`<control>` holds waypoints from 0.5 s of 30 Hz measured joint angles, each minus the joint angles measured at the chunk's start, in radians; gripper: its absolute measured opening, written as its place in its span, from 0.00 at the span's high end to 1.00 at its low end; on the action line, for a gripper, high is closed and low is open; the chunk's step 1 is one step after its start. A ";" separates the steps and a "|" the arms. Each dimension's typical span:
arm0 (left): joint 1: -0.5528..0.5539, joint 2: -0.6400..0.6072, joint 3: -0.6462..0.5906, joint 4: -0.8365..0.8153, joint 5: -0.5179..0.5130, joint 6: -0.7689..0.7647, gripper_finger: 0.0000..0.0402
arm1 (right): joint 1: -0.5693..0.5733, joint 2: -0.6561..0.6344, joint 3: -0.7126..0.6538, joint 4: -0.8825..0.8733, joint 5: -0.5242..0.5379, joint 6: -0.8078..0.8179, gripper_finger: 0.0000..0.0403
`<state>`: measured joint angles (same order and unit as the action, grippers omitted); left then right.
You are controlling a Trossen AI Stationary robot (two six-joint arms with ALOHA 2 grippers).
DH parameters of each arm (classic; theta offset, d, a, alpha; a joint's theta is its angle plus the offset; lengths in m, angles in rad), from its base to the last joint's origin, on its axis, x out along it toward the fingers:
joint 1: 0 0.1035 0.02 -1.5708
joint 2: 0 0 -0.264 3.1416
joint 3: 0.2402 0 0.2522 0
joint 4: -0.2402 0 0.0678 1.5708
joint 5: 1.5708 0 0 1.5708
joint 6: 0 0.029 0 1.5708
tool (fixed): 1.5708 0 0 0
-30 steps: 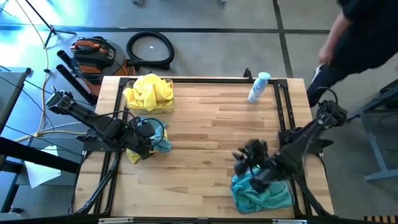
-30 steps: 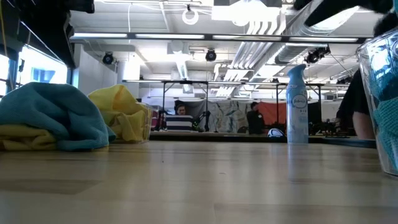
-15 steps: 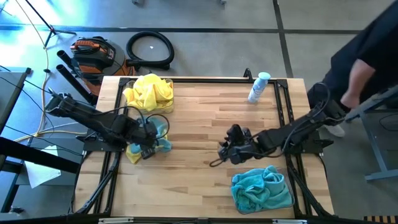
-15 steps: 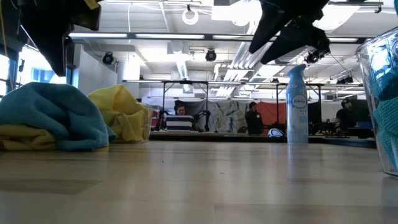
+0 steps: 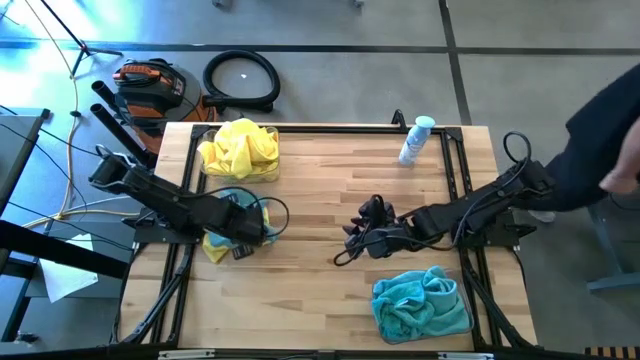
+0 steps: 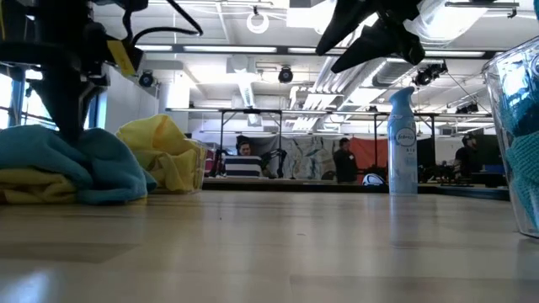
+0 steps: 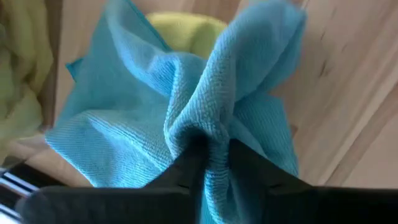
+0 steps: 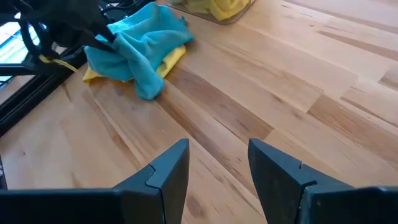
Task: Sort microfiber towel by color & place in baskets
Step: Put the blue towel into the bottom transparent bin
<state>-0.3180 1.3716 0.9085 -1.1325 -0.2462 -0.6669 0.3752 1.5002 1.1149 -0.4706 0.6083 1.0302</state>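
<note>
A teal towel (image 7: 186, 112) is pinched in a raised fold between the closed-in fingers of the left gripper (image 7: 211, 163), at the table's left side; it lies on top of a yellow towel (image 5: 215, 247), part of which is seen sticking out beneath it. Just beyond this small pile, at the far left corner, a clear basket (image 5: 240, 150) is filled with crumpled yellow towels. At the near right corner, a second clear basket (image 5: 422, 305) is filled with teal towels. The right gripper (image 8: 217, 163) is held above the bare wood near the middle of the table (image 5: 340, 190), its fingers parted and nothing between them, pointed toward the pile on the left. A white-and-blue spray bottle (image 5: 415, 140) is seen at the far right edge. A person (image 5: 610, 150) in dark clothing is partly seen beside the table's right side.
</note>
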 joint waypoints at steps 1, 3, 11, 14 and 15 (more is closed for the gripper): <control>0.000 0.008 0.000 -0.003 0.010 0.008 0.89 | 0.000 0.000 0.000 0.000 0.000 0.000 0.60; 0.000 0.011 0.000 -0.002 0.018 0.026 0.97 | 0.000 0.000 0.000 0.000 0.000 -0.001 0.60; 0.000 -0.070 0.152 -0.007 -0.014 0.087 1.00 | -0.012 0.000 -0.001 0.070 0.000 -0.121 0.60; 0.000 -0.097 0.254 -0.006 -0.058 0.123 1.00 | -0.028 0.000 -0.001 0.232 0.018 -0.252 0.60; 0.000 -0.100 0.289 -0.007 -0.069 0.141 1.00 | -0.033 0.000 -0.001 0.306 0.025 -0.314 0.60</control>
<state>-0.3180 1.2719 1.1975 -1.1395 -0.3154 -0.5262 0.3419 1.5002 1.1137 -0.1649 0.6329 0.7158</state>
